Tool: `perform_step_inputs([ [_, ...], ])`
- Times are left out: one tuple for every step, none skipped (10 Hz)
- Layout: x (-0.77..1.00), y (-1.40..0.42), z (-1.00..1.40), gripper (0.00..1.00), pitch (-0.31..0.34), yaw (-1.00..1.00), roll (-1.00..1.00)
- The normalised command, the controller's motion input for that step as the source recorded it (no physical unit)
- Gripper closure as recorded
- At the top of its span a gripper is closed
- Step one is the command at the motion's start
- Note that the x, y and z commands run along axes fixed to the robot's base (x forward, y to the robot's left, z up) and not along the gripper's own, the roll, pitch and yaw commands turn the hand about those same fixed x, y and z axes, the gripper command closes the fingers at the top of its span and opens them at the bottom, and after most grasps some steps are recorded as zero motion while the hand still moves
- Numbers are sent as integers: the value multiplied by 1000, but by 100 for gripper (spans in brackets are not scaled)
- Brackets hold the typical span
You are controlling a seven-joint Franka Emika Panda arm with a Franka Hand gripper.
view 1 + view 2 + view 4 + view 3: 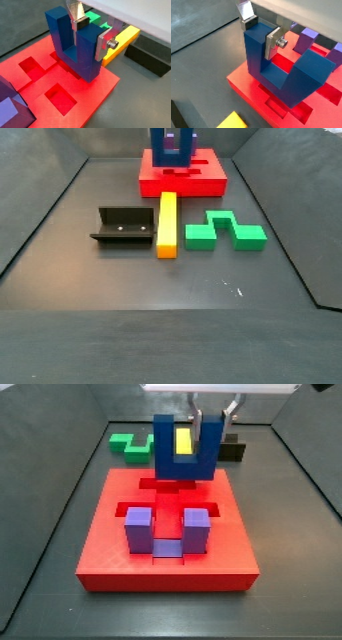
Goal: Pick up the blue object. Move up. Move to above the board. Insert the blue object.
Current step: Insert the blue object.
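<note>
the gripper (211, 420) hangs over the far part of the board (107, 549), its fingers (105, 42) closed on one upright prong of the blue object (185, 459); in both wrist views a silver finger plate lies flat against the prong's inner face, and the second plate (247, 12) shows behind the same prong, so the grip is narrow, only as wide as that prong; the blue object (75, 46) is held upright with its prongs pointing up and its base in the air above the board, over a recessed slot near the far edge; the base is neither seated in the slot nor resting at its mouth; in a wrist view (281, 70) its base hangs above the red surface with open slots below it; nearer the front edge of the board a purple block (164, 532) sits in its own slot, prongs up, well apart from the blue one; off the board, on the floor, a yellow bar (167, 223) lies lengthwise, with the fixture (123, 226) just beside it on one side and a green block (223, 231) near it on the other.
</note>
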Motion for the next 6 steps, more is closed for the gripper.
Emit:
perform_step_inputs([
  [-200,9,-331,100,-127,151,-56],
  [-277,69,-303,100,-117,106,-53],
  [-314,71,-174,100,-96,31,-79],
  [-309,123,-89,100,-77,0,-79],
  [-351,86,-43,100,-91,0,-74],
  [-340,9,-57,100,-89,0,-76],
])
